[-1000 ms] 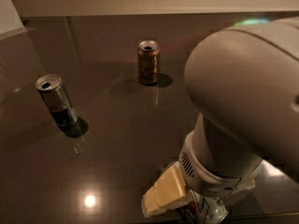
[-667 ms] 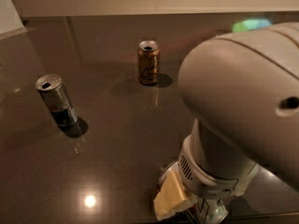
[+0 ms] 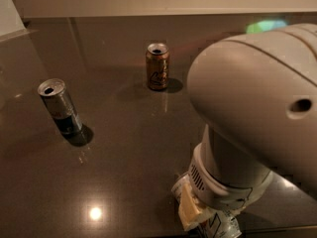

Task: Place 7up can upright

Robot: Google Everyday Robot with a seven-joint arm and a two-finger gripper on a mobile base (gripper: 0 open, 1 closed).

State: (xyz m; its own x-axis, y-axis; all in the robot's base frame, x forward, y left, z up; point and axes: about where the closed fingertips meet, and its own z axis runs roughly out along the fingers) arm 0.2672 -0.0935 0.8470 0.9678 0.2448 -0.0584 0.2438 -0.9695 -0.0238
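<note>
Gripper (image 3: 200,217) low at tabletop's (image 3: 124,172) front edge, right of centre, under the bulky arm. Fingers (image 3: 187,213) closing around 7up can (image 3: 223,227). Can mostly hidden; long axis looks tilted, far-left to near-right, ends unseen. Brown-gold can (image 3: 157,66) and slim can (image 3: 60,106) stand upright.

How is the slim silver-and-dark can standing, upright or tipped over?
Upright: the slim can stands on its base, with its opened top facing up. The gripper is apart from it, low near the bottom edge.
</note>
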